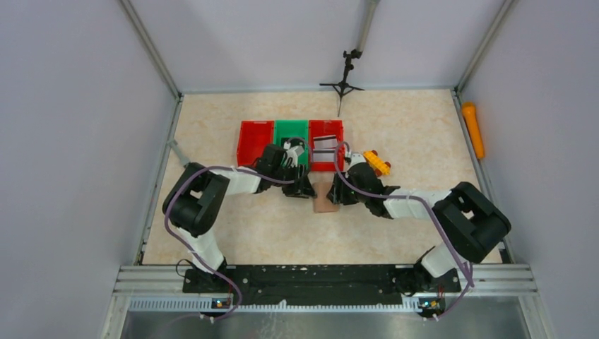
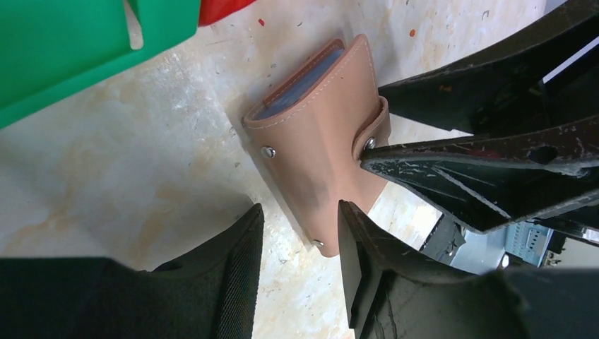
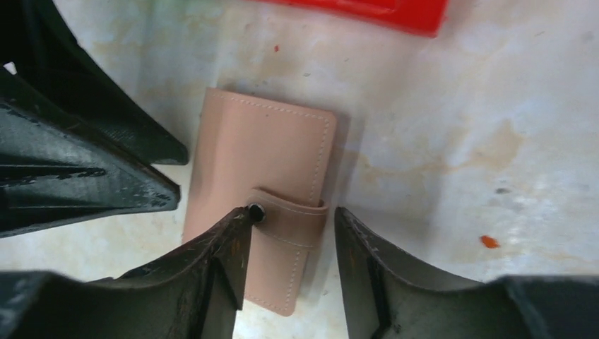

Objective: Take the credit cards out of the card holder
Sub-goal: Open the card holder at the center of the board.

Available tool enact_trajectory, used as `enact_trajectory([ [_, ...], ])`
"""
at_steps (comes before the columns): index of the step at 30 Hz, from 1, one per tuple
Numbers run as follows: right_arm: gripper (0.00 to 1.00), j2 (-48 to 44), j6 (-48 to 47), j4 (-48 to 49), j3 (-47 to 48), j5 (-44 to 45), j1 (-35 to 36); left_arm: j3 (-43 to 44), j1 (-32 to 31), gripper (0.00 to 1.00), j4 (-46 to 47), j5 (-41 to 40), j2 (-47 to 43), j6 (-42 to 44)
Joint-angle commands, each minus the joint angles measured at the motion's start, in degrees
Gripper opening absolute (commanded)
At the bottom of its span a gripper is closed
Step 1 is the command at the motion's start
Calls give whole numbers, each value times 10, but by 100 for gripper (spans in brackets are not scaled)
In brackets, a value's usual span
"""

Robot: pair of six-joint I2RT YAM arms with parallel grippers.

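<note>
The card holder (image 1: 325, 200) lies closed on the table, tan-brown, with its strap snapped shut. It also shows in the left wrist view (image 2: 318, 134) and the right wrist view (image 3: 261, 148). Grey-blue card edges (image 2: 300, 88) show at its open end. My left gripper (image 1: 302, 186) is open, its fingers either side of the holder's near corner (image 2: 300, 208). My right gripper (image 1: 342, 192) is open around the strap (image 3: 291, 215), its left fingertip (image 3: 236, 229) at the snap button. A white-grey card with a dark stripe (image 1: 325, 146) lies in the right red bin.
Behind the holder stand a red bin (image 1: 255, 141), a green bin (image 1: 291, 129) and a second red bin (image 1: 327, 166). A yellow-orange toy (image 1: 376, 162) lies right of them. An orange cylinder (image 1: 474, 129) lies along the right wall. A small black stand (image 1: 344, 78) is at the back.
</note>
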Motion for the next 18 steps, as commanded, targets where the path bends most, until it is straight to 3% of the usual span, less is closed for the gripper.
enact_trajectory([
  [1,40,36,8,10,16,-57,-3,18,-5,46,-29,0,10,20],
  [6,10,16,18,38,1,-70,-6,27,-5,43,-45,-3,16,23],
  [8,2,-7,20,45,-11,-57,-7,21,-5,43,-42,-7,2,24],
  [13,0,-52,17,61,-31,-42,-14,-1,-5,46,-20,-9,-38,22],
  [18,0,-132,12,151,-82,-83,-16,-20,-3,50,14,-4,-69,7],
])
